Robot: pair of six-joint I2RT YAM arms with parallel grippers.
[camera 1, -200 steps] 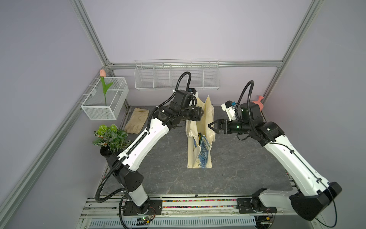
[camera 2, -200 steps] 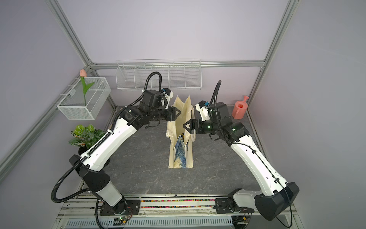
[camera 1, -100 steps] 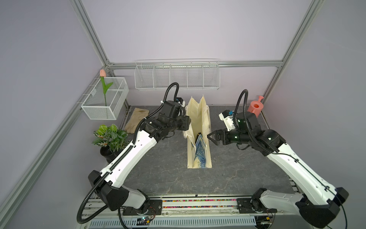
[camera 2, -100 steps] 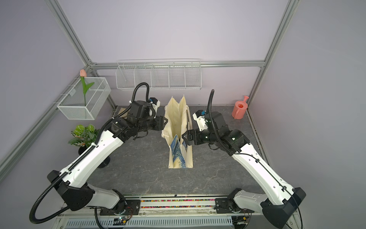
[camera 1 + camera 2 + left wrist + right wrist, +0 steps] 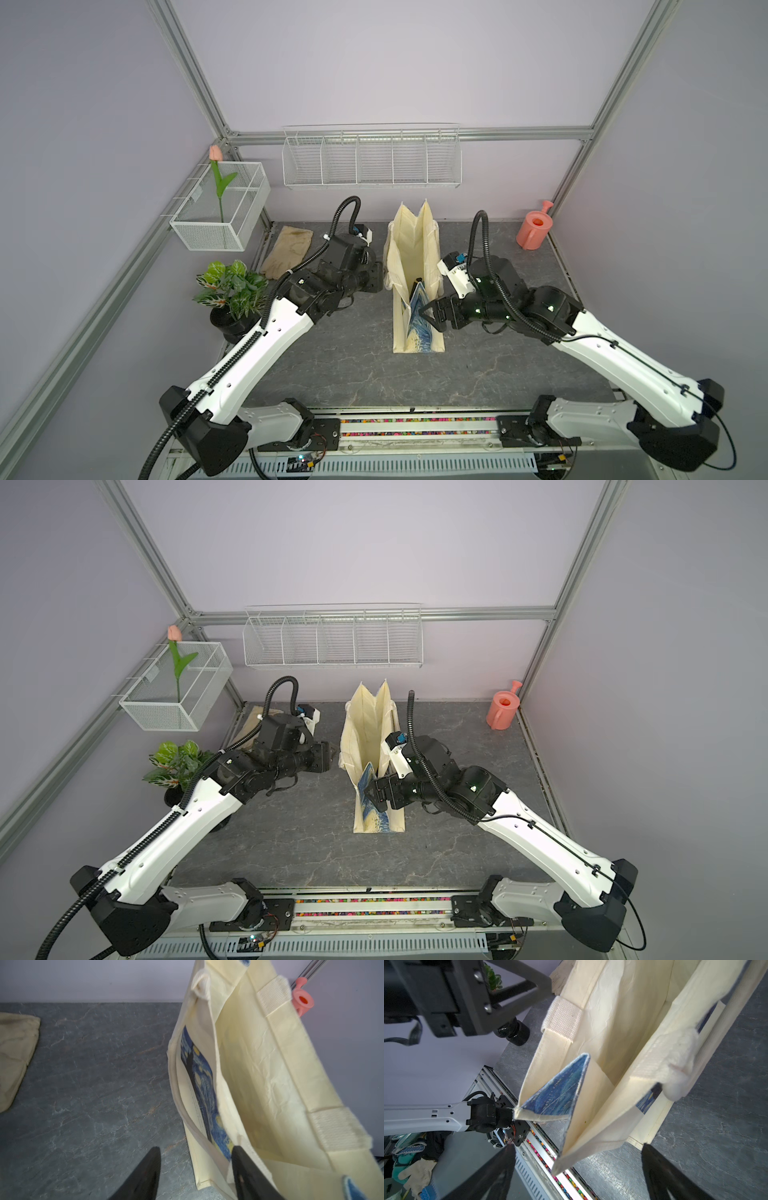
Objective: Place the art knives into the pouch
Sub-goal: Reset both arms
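pouch [image 5: 412, 249] stands upright — mouth open, cream inside.

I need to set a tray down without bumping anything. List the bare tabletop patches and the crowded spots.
Bare: front strip between pouch and base rail; back-right stretch between pouch and watering can. Crowded: left arm and right arm flank the pouch; gloves and potted plant fill the left edge.
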